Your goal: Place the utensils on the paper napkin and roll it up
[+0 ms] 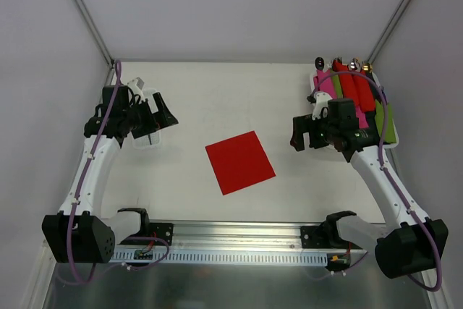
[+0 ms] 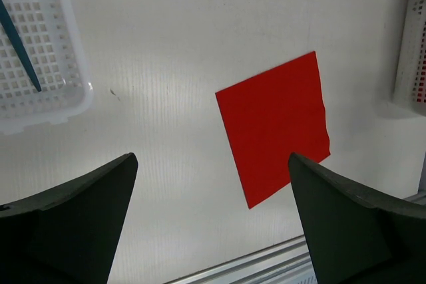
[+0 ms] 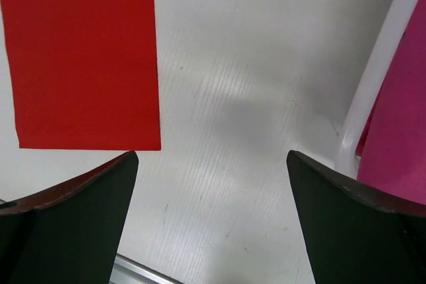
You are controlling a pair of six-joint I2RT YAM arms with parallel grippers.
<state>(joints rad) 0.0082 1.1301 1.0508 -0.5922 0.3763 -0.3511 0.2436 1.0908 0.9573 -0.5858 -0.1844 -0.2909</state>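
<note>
The red paper napkin (image 1: pixel 239 162) lies flat in the middle of the table. It also shows in the left wrist view (image 2: pixel 276 122) and in the right wrist view (image 3: pixel 83 62). My left gripper (image 1: pixel 158 112) is open and empty, above the table left of the napkin, beside a white basket (image 1: pixel 148 117). A thin blue utensil (image 2: pixel 20 48) lies in that basket (image 2: pixel 40 51). My right gripper (image 1: pixel 298 135) is open and empty, right of the napkin, next to a white tray (image 1: pixel 317 81).
The tray at the back right holds pink (image 1: pixel 327 85), red (image 1: pixel 356 88) and green (image 1: pixel 385 122) rolled bundles with utensil ends sticking out at the far end. The pink bundle also shows in the right wrist view (image 3: pixel 399 118). A metal rail (image 1: pixel 239 240) runs along the near edge.
</note>
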